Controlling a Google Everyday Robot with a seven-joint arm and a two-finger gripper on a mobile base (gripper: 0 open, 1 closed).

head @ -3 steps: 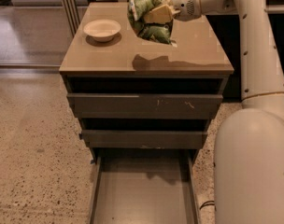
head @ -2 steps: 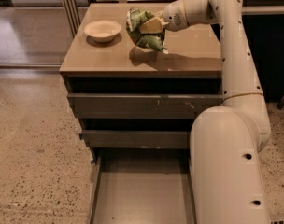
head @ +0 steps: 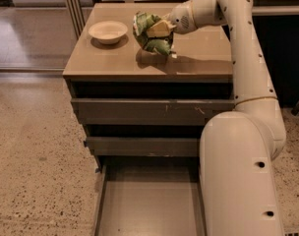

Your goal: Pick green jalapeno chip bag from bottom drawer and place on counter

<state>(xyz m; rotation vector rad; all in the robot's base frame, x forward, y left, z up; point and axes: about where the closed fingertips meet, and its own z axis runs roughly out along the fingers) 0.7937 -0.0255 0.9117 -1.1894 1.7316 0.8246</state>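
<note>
1. Nearest the camera, the robot's bulky pale arm (head: 240,176) fills the lower right. It has swung further into view than a second ago and now hides the right side of the cabinet front.
2. Beside it, the bottom drawer (head: 149,200) stands pulled out. Its flat grey floor shows nothing lying on it, so the pick from the drawer looks done.
3. Above it, the two upper drawers (head: 149,111) are pushed in, just as they were in the earlier views.
4. On the counter (head: 203,58), the green jalapeno chip bag (head: 144,24) hangs crumpled in the gripper (head: 158,29). The gripper's fingers are clamped on the bag's right side.
5. Over the last second the bag has dropped and drifted towards the front edge, staying near the middle of the top. Its shadow sat well apart beneath it before and has now closed up against its lower edge.
6. That suggests the bag is at the surface or just above it. Whether it actually touches the counter cannot be told.
7. The white bowl (head: 108,32) sits near the bag's left side but apart from it, and it has not shifted.
8. In all likelihood the task is in its last step. The bag is over a bare patch of counter, so what remains is to settle it, let go and lift away.
9. The main risk is that the crinkly bag topples or slides towards the bowl once it is released.
</note>
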